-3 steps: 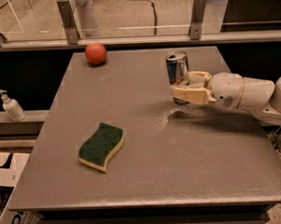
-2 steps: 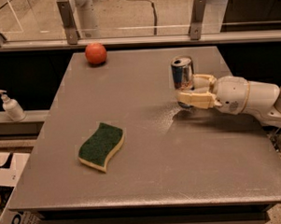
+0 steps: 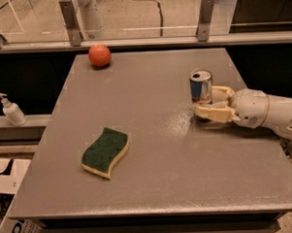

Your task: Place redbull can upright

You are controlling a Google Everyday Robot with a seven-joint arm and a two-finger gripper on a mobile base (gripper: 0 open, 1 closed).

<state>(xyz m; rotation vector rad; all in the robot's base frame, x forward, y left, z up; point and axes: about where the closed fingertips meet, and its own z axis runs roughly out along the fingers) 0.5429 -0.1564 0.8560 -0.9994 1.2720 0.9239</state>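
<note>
The can (image 3: 201,87) stood upright near the right edge of the worktop (image 3: 153,181) — the gripper (image 3: 209,102) at its base, fingers closed on it.

The redbull can (image 3: 201,87) and gripper (image 3: 206,101) have come lower, jaws still closed on the can.

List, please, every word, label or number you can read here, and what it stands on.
"CO": large letters on the cardboard box at lower left, cut off by the picture's edge.
redbull can, upright in the closed pincer at right: printing too blurred to read.
Pump bottle: no readable label.
</note>
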